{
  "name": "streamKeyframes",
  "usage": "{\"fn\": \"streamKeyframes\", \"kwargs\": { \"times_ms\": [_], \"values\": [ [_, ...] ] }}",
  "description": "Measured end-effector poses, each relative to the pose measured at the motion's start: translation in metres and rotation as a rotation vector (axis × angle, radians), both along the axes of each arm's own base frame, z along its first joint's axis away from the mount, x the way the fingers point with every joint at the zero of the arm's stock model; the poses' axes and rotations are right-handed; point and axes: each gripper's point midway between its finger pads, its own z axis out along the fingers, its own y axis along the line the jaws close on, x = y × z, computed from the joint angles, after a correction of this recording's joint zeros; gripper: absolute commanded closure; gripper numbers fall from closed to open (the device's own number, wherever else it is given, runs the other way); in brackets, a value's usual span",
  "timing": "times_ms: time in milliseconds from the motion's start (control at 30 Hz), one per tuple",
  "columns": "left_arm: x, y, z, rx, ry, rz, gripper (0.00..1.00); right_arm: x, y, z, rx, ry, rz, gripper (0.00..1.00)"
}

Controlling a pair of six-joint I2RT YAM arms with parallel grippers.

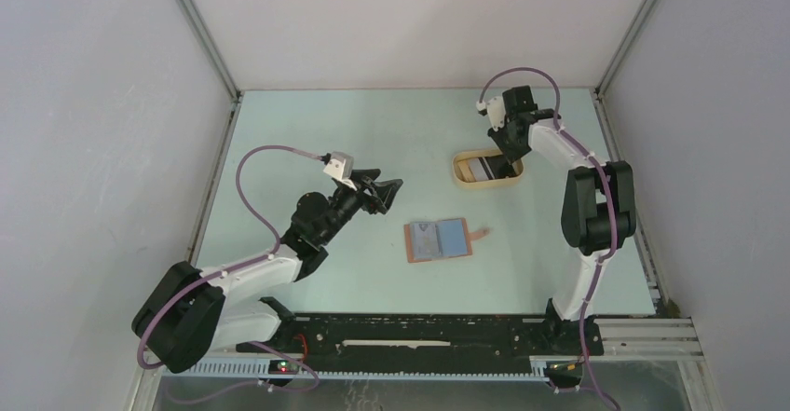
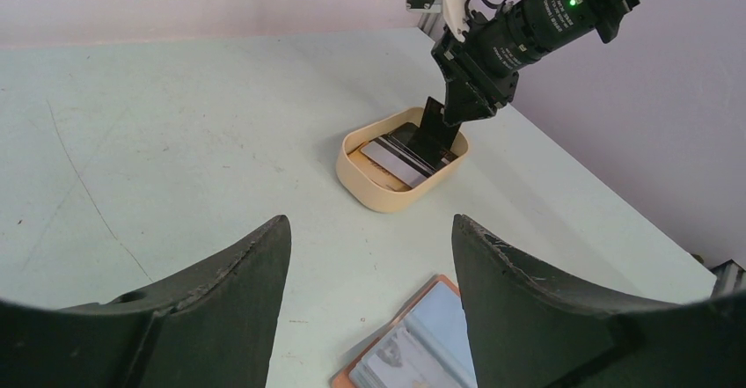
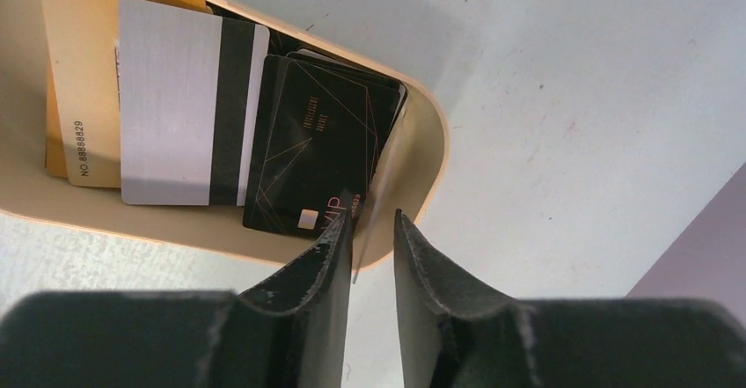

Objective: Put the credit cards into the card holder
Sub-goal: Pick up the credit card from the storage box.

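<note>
The card holder (image 1: 438,239) lies open on the table, reddish-brown outside and pale blue-grey inside; it also shows in the left wrist view (image 2: 422,344). Several credit cards (image 1: 480,168) lie in a tan oval tray (image 1: 484,184): a black VIP card (image 3: 317,150), a silver striped card (image 3: 176,106) and a gold one (image 3: 75,98). My right gripper (image 3: 374,208) reaches into the tray's right end. Its jaws stand narrowly apart around a thin card (image 3: 380,177) seen edge-on, which touches the left finger only. My left gripper (image 2: 369,221) is wide open and empty high over the table, behind and left of the holder.
The tray (image 2: 387,196) stands behind and right of the holder, with the right arm (image 2: 528,27) above it. White walls enclose the table on the left, back and right. A black rail (image 1: 419,332) runs along the near edge.
</note>
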Motion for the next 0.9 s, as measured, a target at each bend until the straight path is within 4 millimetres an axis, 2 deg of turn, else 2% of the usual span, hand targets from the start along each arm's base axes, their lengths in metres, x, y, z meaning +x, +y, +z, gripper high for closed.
{"fn": "streamKeyframes", "kwargs": {
  "times_ms": [267, 400, 500, 633, 733, 900],
  "values": [
    [0.000, 0.000, 0.002, -0.005, -0.007, 0.000, 0.27, 0.003, -0.003, -0.003, -0.018, -0.024, 0.007, 1.00],
    [0.000, 0.000, 0.003, -0.007, -0.010, -0.001, 0.26, 0.002, -0.005, 0.001, -0.024, -0.047, 0.010, 1.00],
    [0.000, -0.001, 0.004, -0.009, -0.013, -0.005, 0.20, 0.001, -0.004, 0.008, -0.017, -0.064, 0.015, 1.00],
    [-0.005, -0.001, 0.003, -0.008, -0.027, -0.020, 0.01, -0.002, 0.002, 0.032, 0.022, -0.113, 0.037, 1.00],
    [-0.009, 0.003, 0.003, -0.005, -0.041, -0.018, 0.00, -0.005, 0.009, 0.058, 0.063, -0.169, 0.065, 1.00],
    [-0.016, 0.003, 0.013, -0.020, -0.079, -0.041, 0.00, -0.017, 0.022, 0.096, 0.139, -0.242, 0.130, 1.00]
  ]
}}
